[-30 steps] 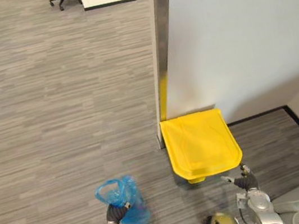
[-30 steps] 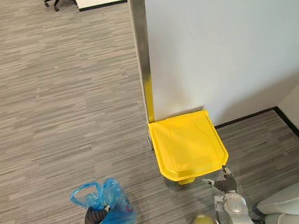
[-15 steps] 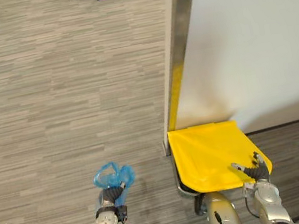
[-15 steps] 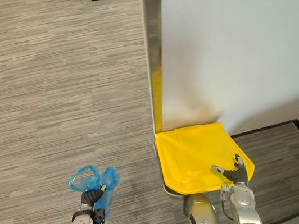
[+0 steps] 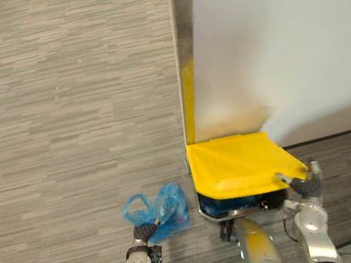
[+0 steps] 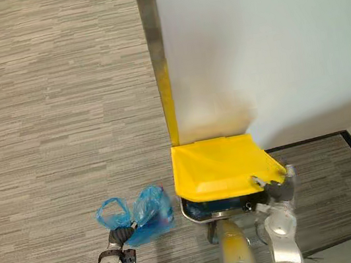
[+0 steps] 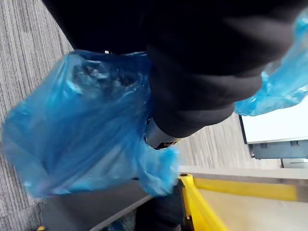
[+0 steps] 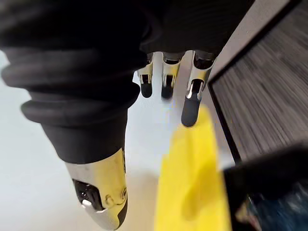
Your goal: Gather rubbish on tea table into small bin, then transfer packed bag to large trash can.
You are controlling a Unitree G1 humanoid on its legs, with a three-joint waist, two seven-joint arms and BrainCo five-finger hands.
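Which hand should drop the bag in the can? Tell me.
Left. The left hand grips the bag beside the can, while the right hand is busy propping the lid up.

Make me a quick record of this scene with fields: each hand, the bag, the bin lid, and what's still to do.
left hand: fingers closed on the neck of the blue plastic rubbish bag
right hand: fingers straight at the front corner of the yellow lid
large trash can: against the white wall; lid tilted up at the front, dark opening visible beneath
bag position: to the left of the can, outside it
still to do: probably raise the lid further and drop the bag in
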